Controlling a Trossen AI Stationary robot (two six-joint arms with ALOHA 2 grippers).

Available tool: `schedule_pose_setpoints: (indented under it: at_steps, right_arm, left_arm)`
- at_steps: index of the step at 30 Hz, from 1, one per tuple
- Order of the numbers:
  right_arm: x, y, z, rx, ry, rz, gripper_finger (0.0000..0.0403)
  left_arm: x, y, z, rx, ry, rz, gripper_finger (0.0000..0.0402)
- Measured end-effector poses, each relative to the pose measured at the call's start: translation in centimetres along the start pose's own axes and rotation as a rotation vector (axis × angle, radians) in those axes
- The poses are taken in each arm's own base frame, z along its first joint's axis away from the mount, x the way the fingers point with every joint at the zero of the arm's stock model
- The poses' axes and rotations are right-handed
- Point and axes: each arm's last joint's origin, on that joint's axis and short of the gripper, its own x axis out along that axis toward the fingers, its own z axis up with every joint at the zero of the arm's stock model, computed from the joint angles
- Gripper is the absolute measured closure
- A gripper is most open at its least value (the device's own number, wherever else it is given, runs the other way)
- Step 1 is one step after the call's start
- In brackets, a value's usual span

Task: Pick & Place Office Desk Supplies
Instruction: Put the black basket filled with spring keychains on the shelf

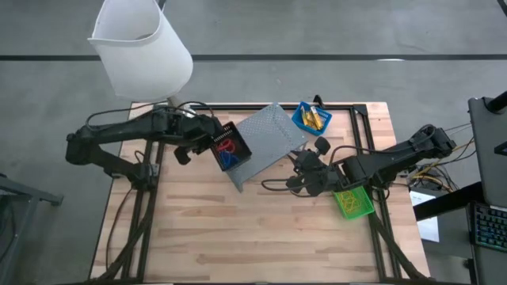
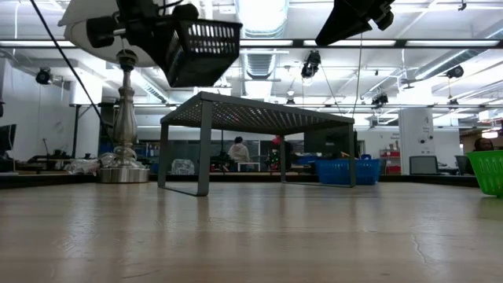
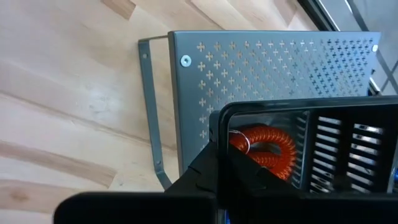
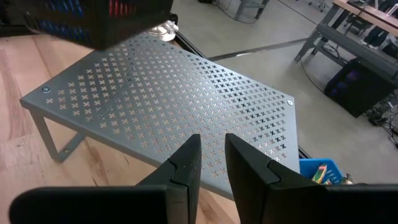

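A black bin [image 1: 230,149] holding a red loop [image 3: 264,146] and a blue loop [image 1: 229,161] hangs above the left end of a grey perforated shelf [image 1: 269,134], with my left gripper [image 1: 208,144] shut on it. A blue bin [image 1: 311,119] with yellow pieces [image 1: 315,120] stands on the table behind the shelf. The green bin [image 1: 352,202] stands on the table at the right. My right gripper [image 1: 304,171] hovers by the shelf's right edge, its fingers [image 4: 186,165] a little apart with nothing between them. My left gripper holds the black bin by its wall [image 3: 219,127] near a corner, on the side toward the table's left. It comes slanting down from the left. The gripper's own body hides the fingertips. The bin is lifted clear [image 2: 200,47], a little above the shelf, slightly tilted.
A lamp with a white shade [image 1: 142,47] and a metal base [image 2: 124,169] stands at the table's far left corner. The shelf [image 2: 259,114] stands on legs mid-table. Bare wooden table top [image 1: 238,237] lies toward the near edge.
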Motion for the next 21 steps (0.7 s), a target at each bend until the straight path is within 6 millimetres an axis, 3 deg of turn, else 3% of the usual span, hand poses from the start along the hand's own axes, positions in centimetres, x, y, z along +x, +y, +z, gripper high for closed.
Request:
schedule_pose_setpoints:
  at_steps: [21]
  right_arm:
    - [0.0,0.0,0.0,0.000,0.000,0.000,0.0335]
  left_arm:
    - [3.5,-0.8,-1.0,0.049,-0.046,0.083,0.0389]
